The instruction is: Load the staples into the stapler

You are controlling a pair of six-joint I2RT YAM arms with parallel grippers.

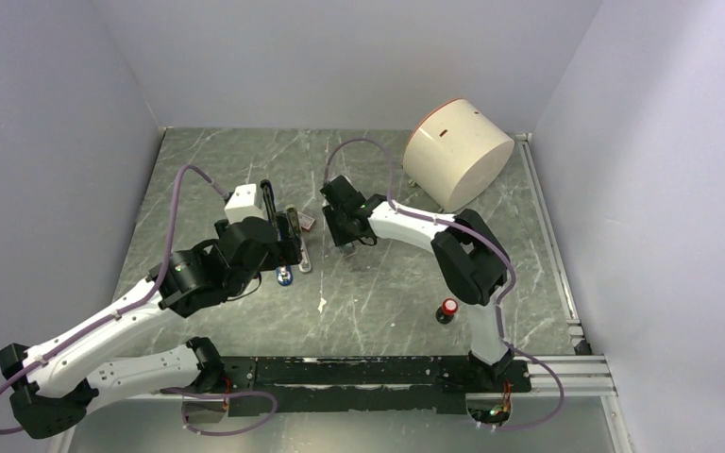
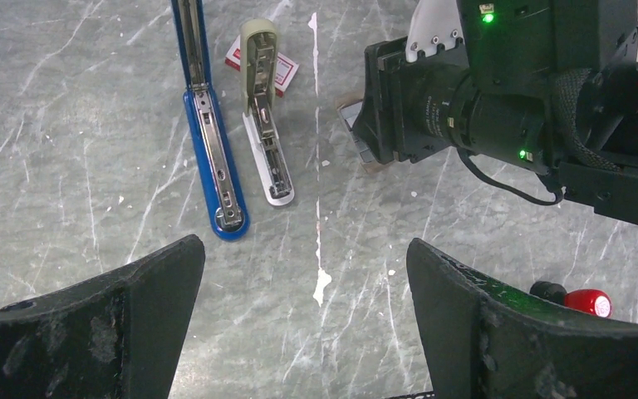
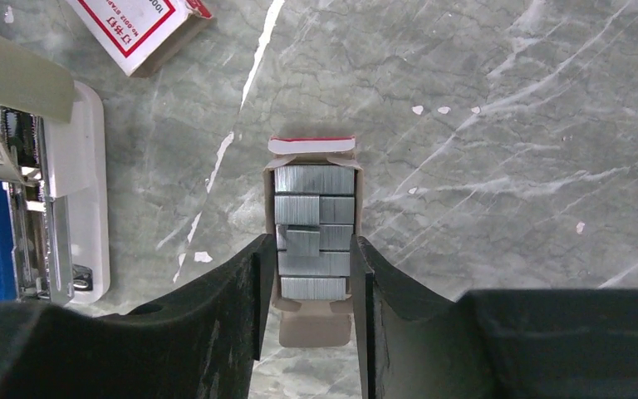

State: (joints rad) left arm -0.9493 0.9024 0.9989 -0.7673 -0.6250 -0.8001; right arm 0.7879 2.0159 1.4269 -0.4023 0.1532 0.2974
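The left fingers (image 2: pixel 133 307) hang spread wide by the opened blue stapler (image 2: pixel 216 158) on the counter (image 3: pixel 507 166), while the right fingers (image 3: pixel 233 291) are parted over the tray of staples (image 3: pixel 314 195) nearby, so grip and lift it level and gently to avoid spilling.

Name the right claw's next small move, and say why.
Probably close the right claw on the staples: its fingers closely flank their open box's sides, though firm contact is unclear, and the blue stapler lies open nearby.
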